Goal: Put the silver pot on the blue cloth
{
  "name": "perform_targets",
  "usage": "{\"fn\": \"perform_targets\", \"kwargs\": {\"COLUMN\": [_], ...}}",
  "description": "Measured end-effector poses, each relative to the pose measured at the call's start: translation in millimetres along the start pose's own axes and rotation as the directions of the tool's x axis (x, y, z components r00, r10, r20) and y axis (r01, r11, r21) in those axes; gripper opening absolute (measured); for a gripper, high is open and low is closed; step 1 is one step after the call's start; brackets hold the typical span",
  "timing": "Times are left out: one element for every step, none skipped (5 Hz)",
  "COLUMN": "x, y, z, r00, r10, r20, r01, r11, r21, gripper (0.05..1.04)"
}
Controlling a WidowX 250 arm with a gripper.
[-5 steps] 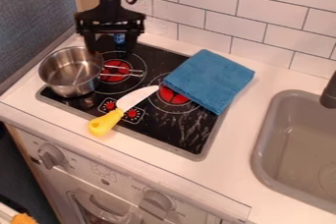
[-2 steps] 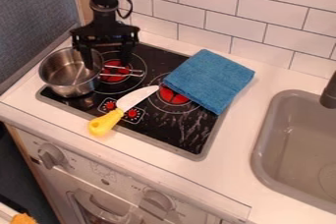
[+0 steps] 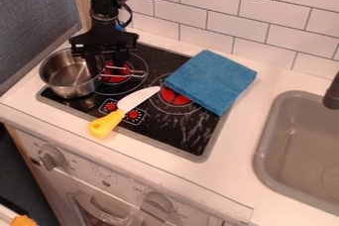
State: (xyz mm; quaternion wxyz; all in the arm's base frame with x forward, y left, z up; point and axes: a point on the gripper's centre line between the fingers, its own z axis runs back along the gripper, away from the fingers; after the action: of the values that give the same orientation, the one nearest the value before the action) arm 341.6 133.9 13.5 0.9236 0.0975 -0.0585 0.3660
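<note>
Silver pot: in the camera view, the silver pot stands upright at the left of the stove, its wire handle pointing right.
Gripper: the gripper hangs over the pot's right side, fingers spread wide, one by the rim and the other farther right near the handle; whether either touches metal, I cannot tell.
Blue cloth: the blue cloth lies folded at the far right of the stove, partly on the counter.
Rim: a grip with too little of the wall between the fingers could slip, or let the pot tilt as it rises.
Handle: a finger closing on the thin wires could twist the pot round; on a low carry, they could snag the cloth and drag it.
Knife: the knife lies between pot and cloth on the near side, so a low pot could knock it.
Cloth's folds: soft layers could let a pot set down off-centre lean.
Materials: smooth, shiny round metal; fuzzy, thick, squarish fabric; flat glossy black stove top with round red patches; knife with a pale pointed blade and rounded yellow grip.
</note>
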Motion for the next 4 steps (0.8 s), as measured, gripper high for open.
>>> {"fn": "perform_targets", "kwargs": {"x": [-5.2, -8.4, -8.2, -7.6], "y": [-3.0, -2.9, -2.8, -0.1], "z": [-1.1, -0.7, -0.7, -0.3], "r00": [1.0, 1.0, 1.0, 0.999], "r10": [0.001, 0.013, 0.022, 0.035], "r20": [-0.002, 0.005, 0.006, 0.009], "r01": [-0.001, -0.013, -0.022, -0.036], "r11": [1.0, 1.0, 1.0, 0.999], "r21": [0.006, 0.011, 0.012, 0.025], "gripper": [0.227, 0.097, 0.077, 0.077]}}
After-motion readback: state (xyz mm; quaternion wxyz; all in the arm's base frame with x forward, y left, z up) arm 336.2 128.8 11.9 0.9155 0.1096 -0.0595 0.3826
